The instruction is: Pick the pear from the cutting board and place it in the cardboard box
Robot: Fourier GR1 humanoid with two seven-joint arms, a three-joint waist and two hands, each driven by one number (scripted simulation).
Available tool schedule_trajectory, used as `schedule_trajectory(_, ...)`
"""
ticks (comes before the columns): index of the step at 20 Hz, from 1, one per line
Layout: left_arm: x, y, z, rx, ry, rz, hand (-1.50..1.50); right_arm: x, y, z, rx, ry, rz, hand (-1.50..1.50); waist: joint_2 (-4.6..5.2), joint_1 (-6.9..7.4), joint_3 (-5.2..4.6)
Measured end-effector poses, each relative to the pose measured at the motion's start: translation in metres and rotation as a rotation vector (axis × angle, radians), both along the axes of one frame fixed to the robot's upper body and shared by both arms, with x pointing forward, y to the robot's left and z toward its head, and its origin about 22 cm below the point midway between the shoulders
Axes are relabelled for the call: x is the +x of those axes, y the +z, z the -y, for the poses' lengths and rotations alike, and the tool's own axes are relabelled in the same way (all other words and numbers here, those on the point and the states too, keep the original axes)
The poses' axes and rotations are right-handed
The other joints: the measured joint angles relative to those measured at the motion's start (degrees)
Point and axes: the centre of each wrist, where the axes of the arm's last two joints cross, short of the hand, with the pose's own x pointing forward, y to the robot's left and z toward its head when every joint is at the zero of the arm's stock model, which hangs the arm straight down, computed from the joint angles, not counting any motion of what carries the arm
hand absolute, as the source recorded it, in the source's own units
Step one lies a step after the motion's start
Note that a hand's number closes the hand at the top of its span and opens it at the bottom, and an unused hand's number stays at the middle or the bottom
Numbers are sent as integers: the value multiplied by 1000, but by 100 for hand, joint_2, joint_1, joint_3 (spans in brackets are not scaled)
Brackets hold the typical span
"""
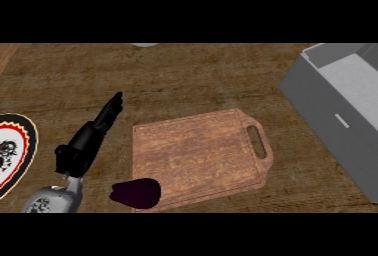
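Wood-grain counter (184, 75) fills the head view; a brown cutting board (199, 155) w/ a slot handle at its right end lies at centre; a grey open-topped box (339, 115) stands at the right, presumably the "cardboard box" of the task, tho grey; part of a patterned plate (15, 150) shows at the left edge; a pale object is cut off at the top edge, not identifiable. A dark, purplish rounded object (136, 192) overlaps the board's lower-left corner; no green or yellow pear is seen, so this is judged to be the task's item, tho its colour disagrees w/ the name. Left hand (92, 137) is seen left of the board, fingers straight & extended, holding nothing, apart from the dark object; right hand is not shown.

Step in hand is judged to be the approach for the pick, nothing yet grasped. To be done well: the hand should be brought over the dark object from above; fingers kept wide until both sides are flanked; closure made round the widest part; lift taken straight up before any travel toward the box, which lies well apart across the board.
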Motion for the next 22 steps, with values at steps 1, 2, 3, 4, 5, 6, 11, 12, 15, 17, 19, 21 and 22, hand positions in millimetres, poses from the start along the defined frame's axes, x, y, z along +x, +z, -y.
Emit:
schedule_trajectory(1, -1, -1, 5, -4, -14, 0, 0, -4, 4, 8, 11, -7, -1, 150, 11, 65, 0)
schedule_trajectory(2, -1, -5, 9, -3, -26, -1, 0, -8, 9, 16, 20, -14, -6, 150, 24, 129, -1)
schedule_trajectory(3, 1, -3, 10, -8, -30, 0, 0, -12, 11, 21, 28, -21, -10, 150, 32, 176, -3)
schedule_trajectory(4, 1, 1, 12, -8, -39, 4, 0, -13, 13, 27, 38, -39, -11, 150, 41, 239, -2)
schedule_trajectory(5, 4, 4, 16, -8, -47, 3, 0, -11, 18, 27, 45, -46, -13, 150, 49, 285, -1)
schedule_trajectory(6, 6, 5, 21, -8, -57, 7, 0, -10, 17, 29, 53, -55, -17, 150, 55, 320, -4)
schedule_trajectory(11, 9, 1, 30, -5, -69, 8, 0, 1, 23, 31, 52, -110, -11, 150, 77, 437, -3)
schedule_trajectory(12, 8, -1, 26, -5, -73, 9, 0, 3, 21, 33, 44, -122, -8, 150, 79, 456, -6)
schedule_trajectory(15, 14, 2, 30, -6, -83, 16, 0, 16, 14, 29, 14, -141, -3, 150, 89, 494, -4)
schedule_trajectory(17, 17, 8, 30, -8, -90, 13, 0, 28, 7, 21, -12, -149, 0, 150, 93, 524, -3)
schedule_trajectory(19, 16, 8, 32, -9, -88, 20, 0, 39, -2, 13, -36, -157, -7, 150, 93, 534, -3)
schedule_trajectory(21, 16, 5, 29, -8, -88, 18, 0, 47, -15, 10, -55, -165, -11, 150, 94, 534, -5)
schedule_trajectory(22, 17, 4, 31, -10, -87, 16, 0, 49, -25, 10, -63, -169, -18, 150, 93, 528, -5)
